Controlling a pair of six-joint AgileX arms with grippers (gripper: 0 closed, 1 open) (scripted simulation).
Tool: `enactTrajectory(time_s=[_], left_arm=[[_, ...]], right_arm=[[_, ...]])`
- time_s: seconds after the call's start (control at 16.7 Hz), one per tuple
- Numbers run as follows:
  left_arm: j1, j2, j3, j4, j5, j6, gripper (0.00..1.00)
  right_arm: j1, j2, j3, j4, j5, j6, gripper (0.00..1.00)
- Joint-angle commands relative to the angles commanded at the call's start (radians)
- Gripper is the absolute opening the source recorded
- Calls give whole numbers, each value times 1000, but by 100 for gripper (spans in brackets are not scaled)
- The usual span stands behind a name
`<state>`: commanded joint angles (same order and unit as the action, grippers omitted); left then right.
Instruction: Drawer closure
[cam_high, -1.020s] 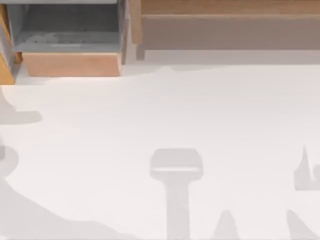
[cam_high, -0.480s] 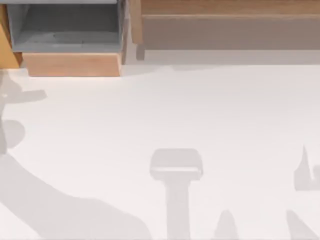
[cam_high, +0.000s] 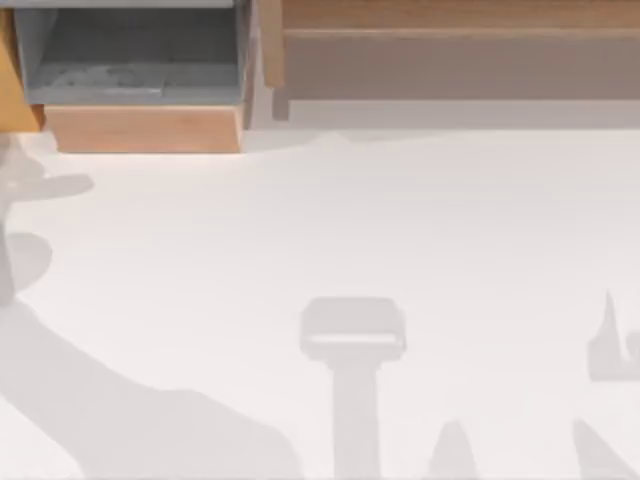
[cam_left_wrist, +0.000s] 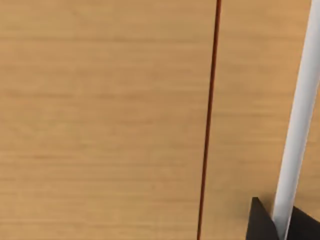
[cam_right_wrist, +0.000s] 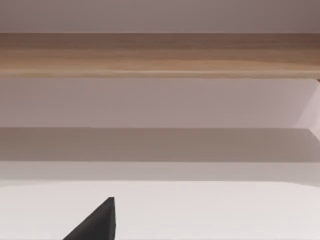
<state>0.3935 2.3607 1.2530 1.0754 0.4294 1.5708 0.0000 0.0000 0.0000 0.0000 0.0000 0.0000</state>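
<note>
Drawer (cam_high: 140, 90) sits pulled out at the top view's upper left, grey inside, wooden front panel (cam_high: 145, 130) facing the white bench (cam_high: 400, 220). Left gripper (cam_left_wrist: 274, 222) close against a wooden face with a white bar (cam_left_wrist: 300, 120) between its dark tips; spread can't tell. Right gripper (cam_right_wrist: 97, 222) over the bench; spread can't tell.

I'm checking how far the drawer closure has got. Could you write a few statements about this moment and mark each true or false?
1. The drawer at the top view's upper left stands open. True.
2. Its inside is grey. True.
3. The drawer front is blue. False: it is light wood.
4. A mug sits in the drawer. False: nothing is seen inside.
5. The left wrist view faces a wooden panel. True.
</note>
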Motion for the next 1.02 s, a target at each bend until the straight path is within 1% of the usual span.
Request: enactTrajectory(time_s=[0.66, 0.72, 1.02], left_arm=[[0, 0, 0, 0, 0, 0, 98], [0, 0, 0, 0, 0, 0, 100], [0, 0, 0, 0, 0, 0, 100]], right_arm=[[0, 0, 0, 0, 0, 0, 100], [0, 0, 0, 0, 0, 0, 100], [0, 0, 0, 0, 0, 0, 100]])
